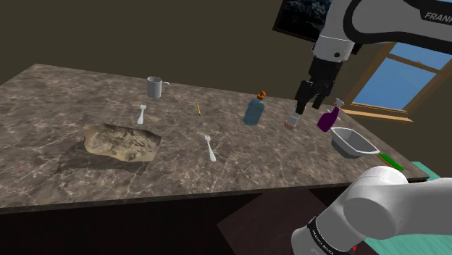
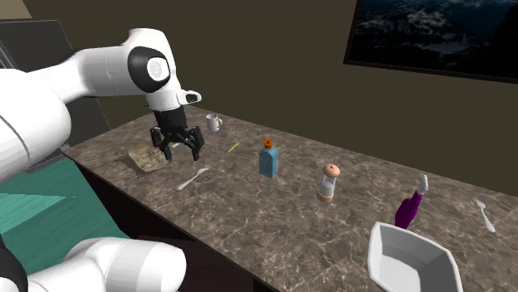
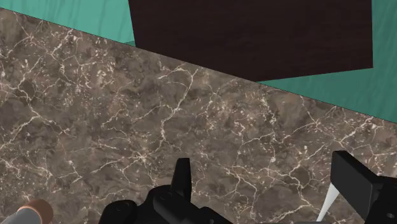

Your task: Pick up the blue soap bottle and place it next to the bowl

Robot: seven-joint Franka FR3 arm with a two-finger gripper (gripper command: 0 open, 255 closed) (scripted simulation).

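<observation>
shoulder view: the blue soap bottle (image 1: 254, 111), orange-capped, stands upright mid-way along the marble counter (image 1: 65, 94), well apart from the grey bowl (image 1: 353, 143) at the counter's right end. 2 things stand between them, a pale shaker (image 1: 293, 120) and a purple spray bottle (image 1: 328, 119), so i judge the room beside the bowl to be tight on that side. the gripper (image 1: 310, 95) hangs off to the side of the shaker, right of the soap bottle, touching nothing. it looks poised for an approach, with the pick not yet begun.

second exterior view: the soap bottle (image 2: 267, 160) stands alone on bare marble, free on every side for a grasp. the gripper (image 2: 181, 153) hangs above the counter, its 2 fingers spread, nothing between them.

wrist view: the gripper (image 3: 262, 158) is wide open and empty, with bare marble between its fingers (image 3: 182, 181). the shaker's top (image 3: 32, 211) lies just outside 1 finger.
</observation>
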